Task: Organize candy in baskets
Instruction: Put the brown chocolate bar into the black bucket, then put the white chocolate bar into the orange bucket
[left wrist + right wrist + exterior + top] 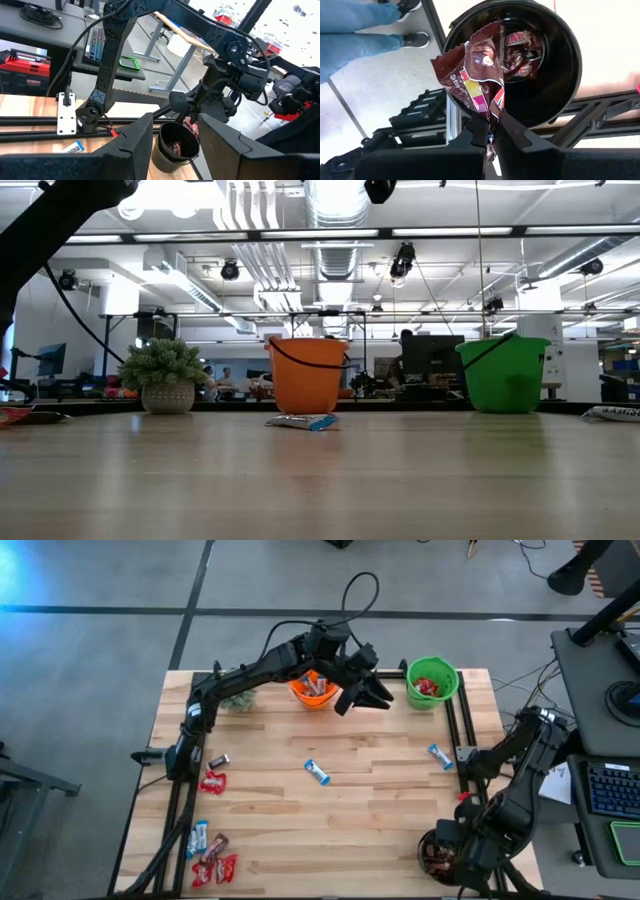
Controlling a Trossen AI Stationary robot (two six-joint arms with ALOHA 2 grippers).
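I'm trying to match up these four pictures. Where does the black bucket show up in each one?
High view: black bucket at the table's near right corner, under the right gripper.
Low view: not in it.
Left wrist view: low in the middle, black bucket beyond the left gripper.
Right wrist view: fills the upper middle.
Shared landmark: the right arm hanging over it.

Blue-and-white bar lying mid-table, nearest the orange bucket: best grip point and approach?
Come straight down from above. The blue-and-white bar lies flat and alone on the table, its long axis running diagonally. Close the fingers across its narrow middle, square to that axis. The left gripper, open near the orange bucket, looks closest.
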